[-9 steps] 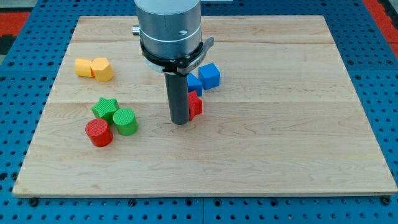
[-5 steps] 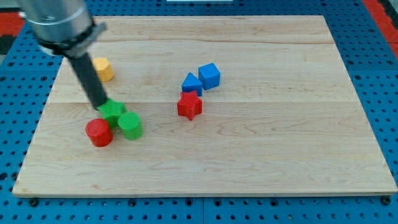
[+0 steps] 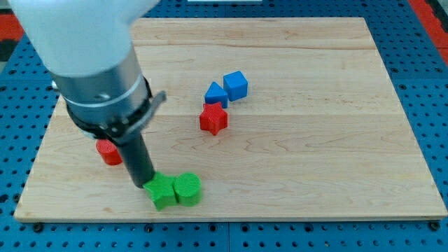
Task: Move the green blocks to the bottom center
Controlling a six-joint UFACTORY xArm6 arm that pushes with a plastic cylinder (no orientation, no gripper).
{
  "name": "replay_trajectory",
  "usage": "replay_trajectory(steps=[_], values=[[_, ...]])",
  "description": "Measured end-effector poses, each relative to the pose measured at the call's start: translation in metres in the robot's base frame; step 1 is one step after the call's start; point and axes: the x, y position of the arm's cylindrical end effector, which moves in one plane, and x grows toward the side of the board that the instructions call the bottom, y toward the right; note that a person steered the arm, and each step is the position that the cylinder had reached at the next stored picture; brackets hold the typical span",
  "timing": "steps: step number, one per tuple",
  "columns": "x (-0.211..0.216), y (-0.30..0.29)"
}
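1. Tabletop (image 3: 315, 161): pale wooden board with grain lines running across, sitting on a blue perforated base (image 3: 434, 105); red patch at both top corners of the view.
2. Far left: the arm's big grey housing (image 3: 91, 63) fills the 10 o'clock area and blocks the board behind it.
3. Red cylinder (image 3: 107, 151) at 8 o'clock, only partly showing, top cut off by the housing.
4. Dark rod comes down from the housing; my tip (image 3: 142, 185) touches the left side of the green star block (image 3: 162, 192), at its 10 o'clock. Tool is a plain rod, no jaws to be apart or together.
5. Green star block, shape soft and hard to confirm, touches the green cylinder (image 3: 187, 189) on its right; both near the bottom edge, left of centre.
6. Red star block (image 3: 213, 119) near board centre.
7. Blue triangular block (image 3: 216, 93) just above it, touching the blue cube (image 3: 236, 85) at its 2 o'clock.
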Motion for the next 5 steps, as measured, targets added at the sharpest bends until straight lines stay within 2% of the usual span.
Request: replay_trajectory(steps=[1,2,5], values=[[0.000,-0.014],[0.023,-0.070],[0.027,0.111]])
